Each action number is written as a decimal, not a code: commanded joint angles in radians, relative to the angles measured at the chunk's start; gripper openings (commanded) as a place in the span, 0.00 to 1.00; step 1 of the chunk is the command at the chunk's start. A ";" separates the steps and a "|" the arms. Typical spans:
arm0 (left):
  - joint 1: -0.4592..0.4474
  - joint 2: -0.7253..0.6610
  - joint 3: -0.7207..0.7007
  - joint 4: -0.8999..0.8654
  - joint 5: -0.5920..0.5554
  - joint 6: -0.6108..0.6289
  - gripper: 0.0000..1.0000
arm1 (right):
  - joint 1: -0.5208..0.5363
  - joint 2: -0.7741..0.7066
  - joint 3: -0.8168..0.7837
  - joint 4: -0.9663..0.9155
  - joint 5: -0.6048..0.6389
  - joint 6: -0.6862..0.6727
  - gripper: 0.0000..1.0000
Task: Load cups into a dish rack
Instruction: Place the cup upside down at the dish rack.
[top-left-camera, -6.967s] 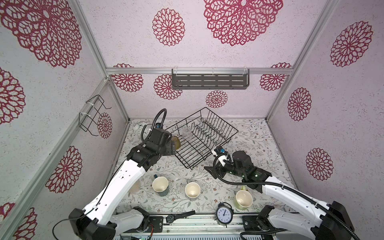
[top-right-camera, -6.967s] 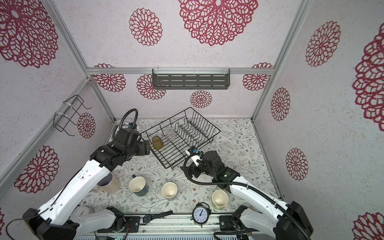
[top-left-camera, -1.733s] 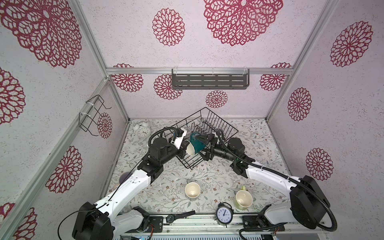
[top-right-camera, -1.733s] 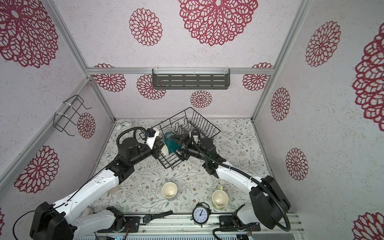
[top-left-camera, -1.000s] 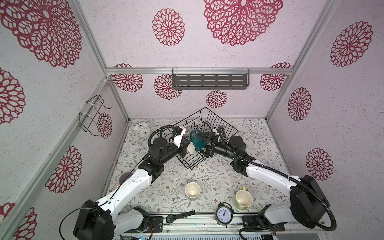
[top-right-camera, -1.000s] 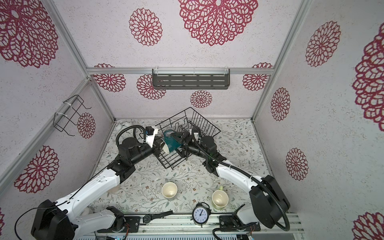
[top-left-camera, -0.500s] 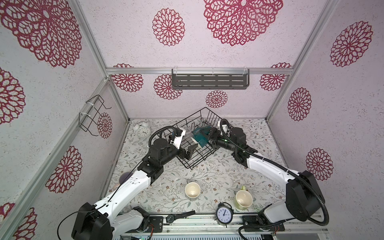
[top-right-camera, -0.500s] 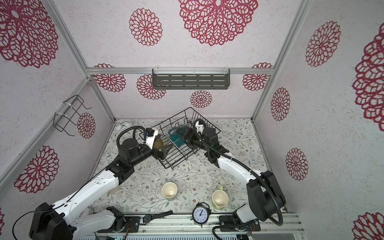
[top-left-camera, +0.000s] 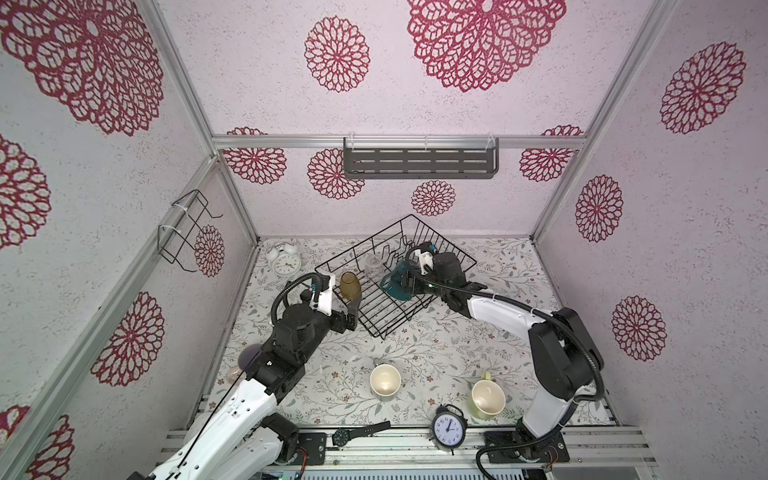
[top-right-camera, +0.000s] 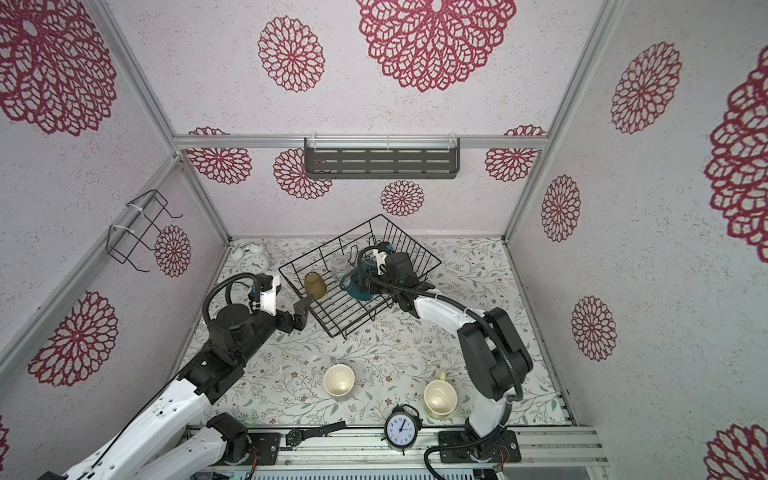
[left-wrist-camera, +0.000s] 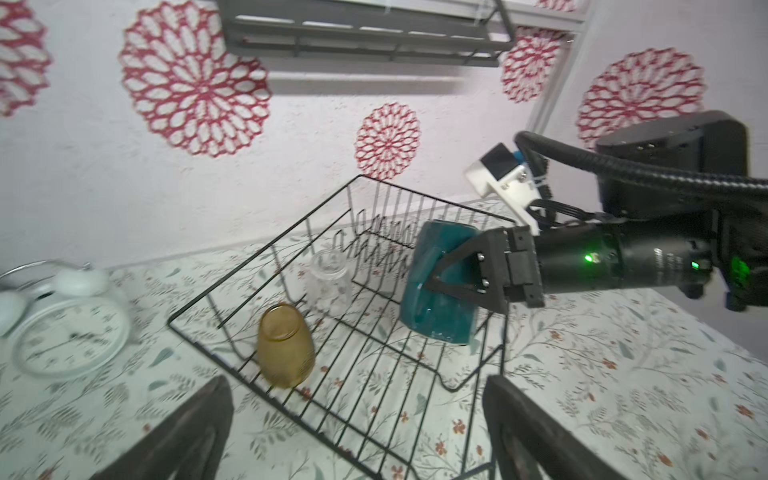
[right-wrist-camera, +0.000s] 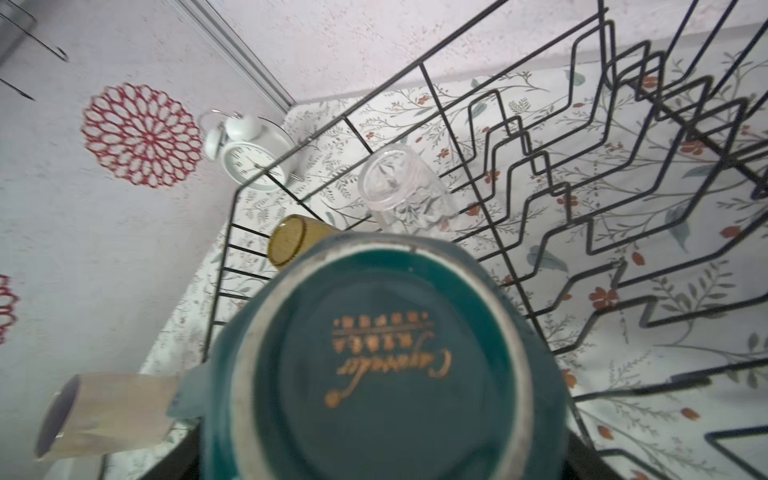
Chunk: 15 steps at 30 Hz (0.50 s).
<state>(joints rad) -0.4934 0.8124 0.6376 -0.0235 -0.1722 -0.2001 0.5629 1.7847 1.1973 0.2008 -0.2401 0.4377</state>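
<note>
Holding three of the six cups: dish rack, black wire, set askew at the back of the desk.

- Amber tumbler: inside the rack at its left corner, base up, free of both arms.
- Clear glass: inside the rack just behind the tumbler, base up, beside the plate tines.
- Teal mug: over the middle of the rack floor, tilted, mouth down, base toward the right wrist camera. The right gripper has its jaws clamped on the mug's sides. Whether the rim rests on the wires cannot be told.
- Left gripper: jaws wide apart and empty, just outside the rack's front-left rim, near the tumbler but not touching it.

Cups outside the rack, on the desk:
- Grey mug, cream inside, upright, front centre.
- Yellow-green mug, cream inside, upright, front right, beside the black alarm clock.
- Pale mug, upright at the left, largely hidden behind the left arm in both top views.

Other items: white alarm clock in the back-left corner; wristwatch on the front rail; slotted grey shelf on the back wall; small wire bracket on the left wall.
</note>
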 joint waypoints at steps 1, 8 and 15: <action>0.045 -0.031 -0.008 -0.066 -0.135 -0.084 0.97 | 0.007 0.010 0.080 0.123 0.032 -0.158 0.58; 0.090 -0.061 -0.018 -0.114 -0.210 -0.143 0.97 | 0.061 0.123 0.164 0.155 0.085 -0.299 0.58; 0.096 -0.116 -0.041 -0.157 -0.247 -0.169 0.97 | 0.061 0.192 0.175 0.249 0.083 -0.443 0.58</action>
<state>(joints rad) -0.4046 0.7277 0.6163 -0.1532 -0.3775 -0.3367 0.6323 1.9881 1.3117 0.2939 -0.1684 0.1074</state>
